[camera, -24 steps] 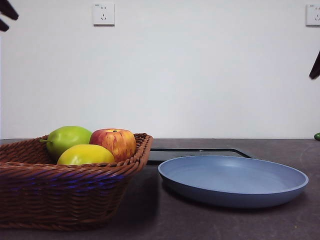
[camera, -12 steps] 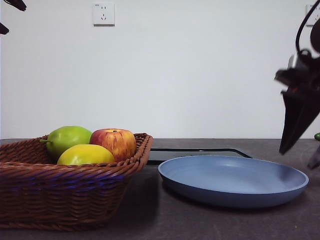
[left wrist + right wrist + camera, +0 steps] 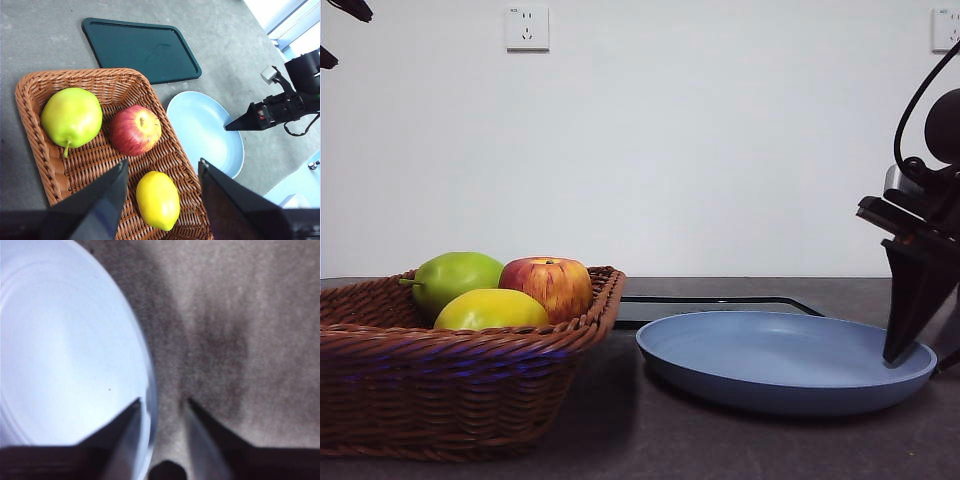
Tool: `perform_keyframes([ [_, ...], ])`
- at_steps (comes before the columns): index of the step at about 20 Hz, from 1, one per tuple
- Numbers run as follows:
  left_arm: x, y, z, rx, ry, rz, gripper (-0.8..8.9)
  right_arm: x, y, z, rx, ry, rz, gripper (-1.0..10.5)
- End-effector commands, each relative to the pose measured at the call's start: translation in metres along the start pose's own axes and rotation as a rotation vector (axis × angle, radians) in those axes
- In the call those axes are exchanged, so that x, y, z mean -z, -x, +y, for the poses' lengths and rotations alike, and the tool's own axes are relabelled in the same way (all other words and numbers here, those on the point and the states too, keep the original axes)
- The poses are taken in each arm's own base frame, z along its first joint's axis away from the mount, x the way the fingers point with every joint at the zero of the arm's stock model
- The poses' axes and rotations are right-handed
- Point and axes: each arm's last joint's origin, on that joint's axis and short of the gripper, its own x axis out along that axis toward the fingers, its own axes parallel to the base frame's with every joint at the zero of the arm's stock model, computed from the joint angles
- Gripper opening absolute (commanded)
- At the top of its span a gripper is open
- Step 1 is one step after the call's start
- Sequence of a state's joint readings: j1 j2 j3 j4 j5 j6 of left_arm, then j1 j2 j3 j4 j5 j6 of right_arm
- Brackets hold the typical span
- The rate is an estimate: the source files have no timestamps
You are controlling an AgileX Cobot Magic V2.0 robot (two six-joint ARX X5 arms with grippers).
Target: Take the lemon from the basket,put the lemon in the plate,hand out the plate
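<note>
- The left gripper point(image 3: 160, 175) hangs high over the basket point(image 3: 37, 150) with its fingers point(image 3: 107, 192) spread apart and nothing between them.
- The lemon point(image 3: 158, 200) lies in the basket directly below the gap between those fingers, untouched.
- Just beyond the lemon, away from the fingers, sits a red-yellow apple point(image 3: 135, 130); a green pear point(image 3: 71, 116) lies beside the apple, deeper in the basket.
- The right gripper point(image 3: 161, 407) is down at the rim of the blue plate point(image 3: 60, 350), fingers point(image 3: 125, 430) apart: one finger over the plate's inner edge, the other outside over the grey worktop point(image 3: 240, 340), the rim between them.
- Whether they touch the rim is unclear.
- A black tray point(image 3: 140, 47) lies on the worktop beyond basket and plate.
</note>
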State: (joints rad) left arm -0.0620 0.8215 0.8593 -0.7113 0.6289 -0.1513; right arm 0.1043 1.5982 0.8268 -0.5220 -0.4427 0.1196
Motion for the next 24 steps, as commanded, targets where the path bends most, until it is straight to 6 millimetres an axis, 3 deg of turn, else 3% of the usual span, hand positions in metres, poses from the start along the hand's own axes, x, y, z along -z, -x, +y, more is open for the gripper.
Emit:
perform_keyframes([
  [1,-0.005,0.002,-0.003,0.009,-0.007,-0.012,2.47,-0.003,-0.004,0.0,-0.004,-0.013,0.008,0.2],
  [4,-0.004,0.001,-0.003,0.012,-0.004,-0.005,2.49,-0.003,-0.001,0.001,-0.006,-0.02,0.002,0.0],
  [6,-0.003,0.0,-0.005,0.028,-0.008,0.011,3.04,-0.002,0.008,0.005,-0.009,-0.011,-0.018,0.0],
  [12,-0.003,-0.001,-0.036,0.132,-0.09,0.101,3.91,0.008,0.057,0.027,-0.029,0.059,-0.165,0.0],
  [15,0.002,-0.006,-0.049,0.062,-0.145,0.155,3.91,0.017,0.083,0.038,-0.036,0.099,-0.249,0.0],
  [19,0.009,-0.032,-0.06,-0.076,-0.176,0.26,3.91,0.021,0.115,0.052,-0.035,0.092,-0.292,0.0],
  [24,0.023,-0.09,-0.067,-0.113,-0.129,0.471,3.91,0.012,0.145,0.068,-0.041,0.115,-0.338,0.0],
])
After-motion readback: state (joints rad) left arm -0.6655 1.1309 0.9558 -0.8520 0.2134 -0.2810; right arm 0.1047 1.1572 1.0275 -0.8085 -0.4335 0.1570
